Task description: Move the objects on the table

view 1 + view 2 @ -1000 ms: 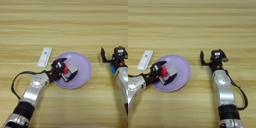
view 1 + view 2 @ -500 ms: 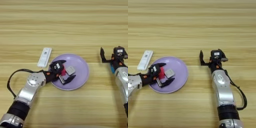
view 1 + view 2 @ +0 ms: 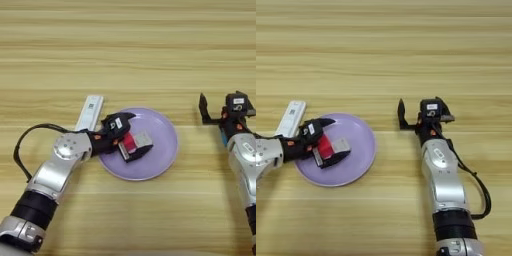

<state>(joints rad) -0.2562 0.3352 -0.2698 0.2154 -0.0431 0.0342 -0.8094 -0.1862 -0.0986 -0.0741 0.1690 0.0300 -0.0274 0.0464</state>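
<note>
my left gripper [image 3: 131, 139] sits over the lilac plate [image 3: 162, 155], jaws spread around the red cube [image 3: 129, 144] and the pale-grey block [image 3: 142, 138] that lie on it. since a second ago the plate has slid left with me, now just beside the white stick [image 3: 89, 112]. i judge i am dragging it. my right gripper [image 3: 406, 118] waits far right, jaws wide.

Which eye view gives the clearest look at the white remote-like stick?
The left eye view: the white remote-like stick lies mostly in view on the table, just left of the lilac plate. In the right eye view it sits near the left edge, its near end hidden behind the left gripper.
</note>
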